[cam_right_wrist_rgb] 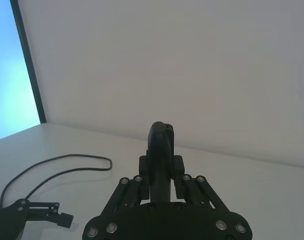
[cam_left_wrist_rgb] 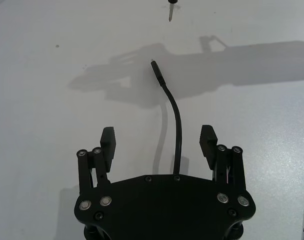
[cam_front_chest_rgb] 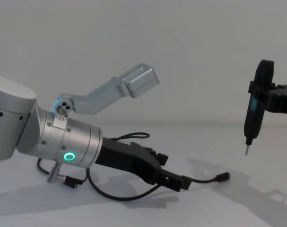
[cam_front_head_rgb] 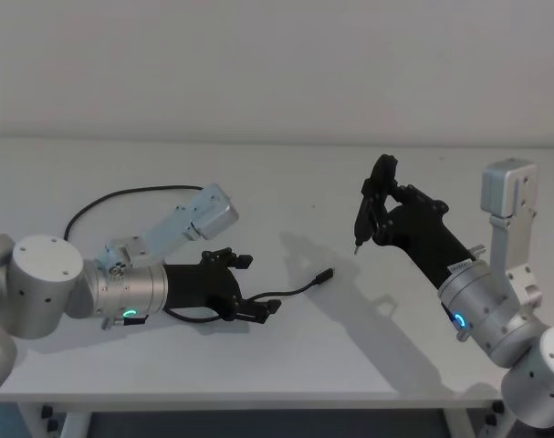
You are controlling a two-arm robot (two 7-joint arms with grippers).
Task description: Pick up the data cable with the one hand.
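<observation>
The data cable (cam_front_head_rgb: 299, 289) is a thin black cord on the white table. Its far loop (cam_right_wrist_rgb: 66, 165) curves behind my left arm. One end, with a small plug (cam_left_wrist_rgb: 154, 66), runs out between the fingers of the one hand. This hand is my left gripper (cam_front_head_rgb: 254, 285), low over the table and open. The cord (cam_left_wrist_rgb: 178, 125) passes nearer one finger (cam_left_wrist_rgb: 208, 141) and neither pad touches it. From the side, the cable (cam_front_chest_rgb: 200, 180) sticks out past the left gripper (cam_front_chest_rgb: 174, 179). My right gripper (cam_front_head_rgb: 381, 196) hangs raised to the right, shut on an upright black pen-like tool (cam_front_chest_rgb: 254, 113).
The silver elbow link (cam_front_head_rgb: 194, 219) of my left arm rises behind the wrist. The right arm's silver elbow (cam_front_head_rgb: 509, 196) stands at the far right. The table's front edge (cam_front_head_rgb: 258, 399) lies close below both arms. A plain wall closes the back.
</observation>
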